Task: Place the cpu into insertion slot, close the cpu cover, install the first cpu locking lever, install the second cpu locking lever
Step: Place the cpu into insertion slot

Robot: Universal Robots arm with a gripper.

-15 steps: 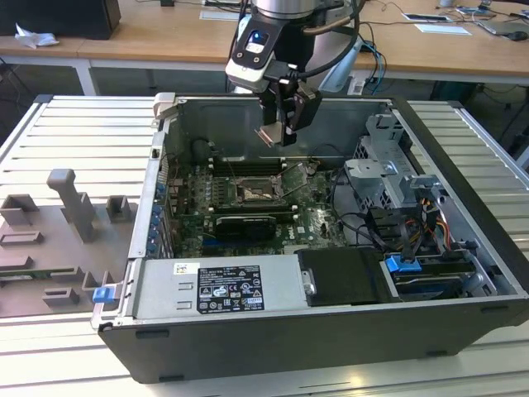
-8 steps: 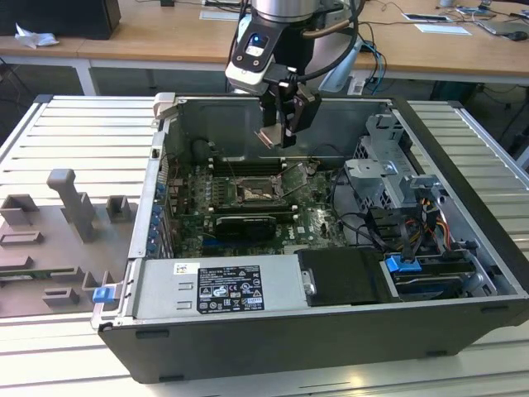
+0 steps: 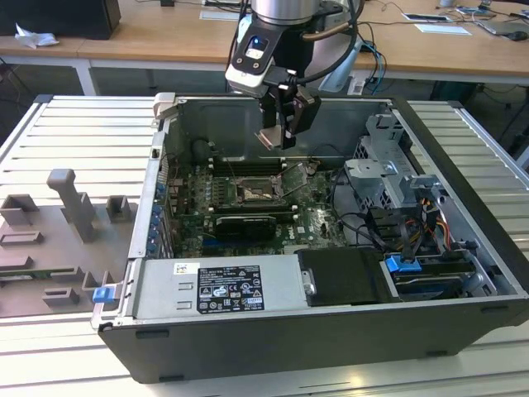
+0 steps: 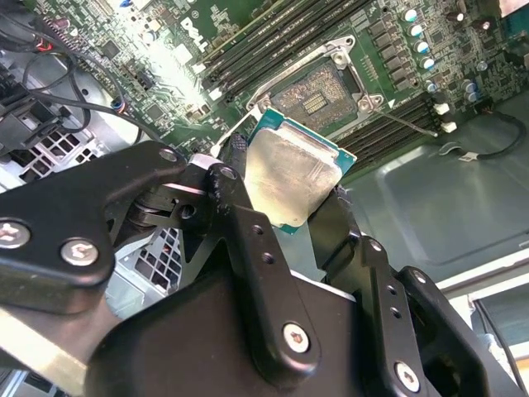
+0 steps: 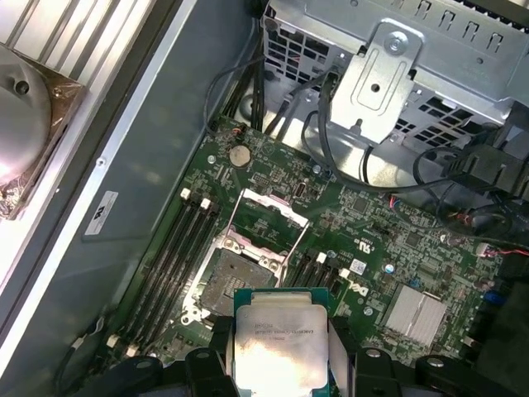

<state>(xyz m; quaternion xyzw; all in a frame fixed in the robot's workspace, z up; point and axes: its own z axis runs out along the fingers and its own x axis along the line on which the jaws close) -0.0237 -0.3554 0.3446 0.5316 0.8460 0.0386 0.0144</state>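
Open PC case (image 3: 273, 335) lies on its side on slatted table (image 3: 74, 124), green mobo (image 3: 318, 217) facing up. UR arm (image 3: 285, 12) is vertical, wrist pointing straight down into the case. Gripper (image 3: 278, 142) hovers above the board over the socket area, clear of it. Fingers (image 4: 240, 198) are clamped on opposite edges of the cpu (image 4: 289, 174), metal lid toward both wrist cams. Insertion slot (image 5: 225, 277) sits below it w/ contact field exposed. Cpu cover (image 5: 277, 208) is swung up, open. Labels: white printed label (image 3: 227, 289) on the PSU, small sticker (image 5: 99, 213) on the case wall, faint marking on the cpu lid. Can't make out any text.
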